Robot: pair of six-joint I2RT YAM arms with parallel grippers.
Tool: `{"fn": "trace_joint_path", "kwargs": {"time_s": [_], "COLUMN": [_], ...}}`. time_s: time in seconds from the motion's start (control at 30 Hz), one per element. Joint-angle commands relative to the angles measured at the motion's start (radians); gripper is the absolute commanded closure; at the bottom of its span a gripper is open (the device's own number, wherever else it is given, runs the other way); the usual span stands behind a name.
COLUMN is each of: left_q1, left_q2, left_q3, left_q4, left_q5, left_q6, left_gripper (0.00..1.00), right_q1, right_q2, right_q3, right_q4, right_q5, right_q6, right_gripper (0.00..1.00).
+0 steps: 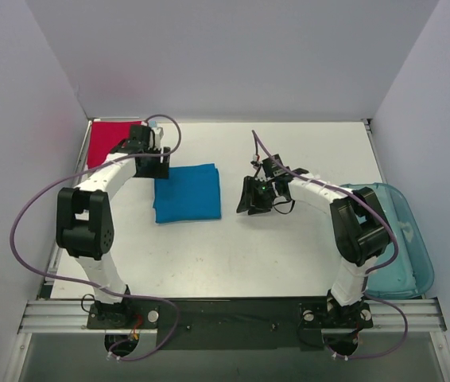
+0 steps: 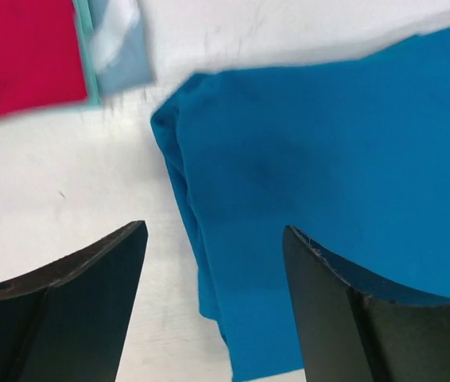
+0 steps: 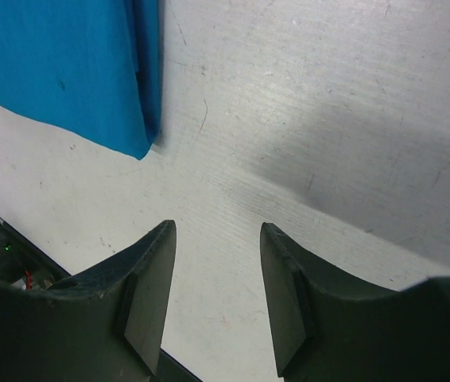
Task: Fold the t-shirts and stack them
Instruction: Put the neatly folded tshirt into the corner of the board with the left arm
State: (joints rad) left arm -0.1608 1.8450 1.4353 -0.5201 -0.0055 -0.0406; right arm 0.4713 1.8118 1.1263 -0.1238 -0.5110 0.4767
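Top external view gives us a bright blue shirt (image 1: 187, 192) folded into a square, lying a little left of the middle of the bench (image 1: 281, 263). We see a red shirt (image 1: 110, 142) folded flat in the far left corner, apart from the blue one. The left claw (image 1: 155, 167) hangs over the blue shirt's far left corner. The right claw (image 1: 254, 202) hangs just beside the shirt's right edge, over bare bench. A see-through blue bin (image 1: 404, 239) sits at the right edge, toward the near corner.

From the left wrist we find the left claw (image 2: 213, 298) spread wide and holding nothing. One finger is over bare bench and the other over blue cloth, so the shirt's folded edge runs between them. They do not touch the cloth. A strip of teal cloth (image 2: 91, 56) shows beside the red shirt (image 2: 18, 52).

From the right wrist we find the right claw (image 3: 217, 294) parted and empty above the bench, with a corner of the blue shirt (image 3: 58, 72) near it but apart.
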Motion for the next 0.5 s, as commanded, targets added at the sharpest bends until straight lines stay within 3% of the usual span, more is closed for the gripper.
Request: {"fn": "trace_joint_path", "kwargs": {"time_s": [0.0,0.2,0.27,0.47], "left_q1": [0.036,0.073,0.075,0.075], "left_q2": [-0.018,0.068,0.091,0.140], "left_q3": [-0.128,-0.171,-0.174,-0.208], "left_q4": [0.075,0.127,0.144,0.173], "left_q5": [0.093,0.159,0.206,0.321], "left_q6": [-0.224,-0.291,-0.306,-0.311], "left_gripper": [0.20,0.21,0.28,0.73], "right_q1": [0.003,0.000,-0.003,-0.028], "right_q2": [-0.042,-0.046,-0.055,-0.104], "right_q3": [-0.017,-0.030,-0.036,-0.043], "right_q4": [-0.016,-0.014,-0.016,-0.019], "right_q5": [0.012,0.017,0.017,0.012], "right_q6": [-0.001,-0.001,-0.004,0.011], "right_gripper": [0.58,0.58,0.59,0.59]}}
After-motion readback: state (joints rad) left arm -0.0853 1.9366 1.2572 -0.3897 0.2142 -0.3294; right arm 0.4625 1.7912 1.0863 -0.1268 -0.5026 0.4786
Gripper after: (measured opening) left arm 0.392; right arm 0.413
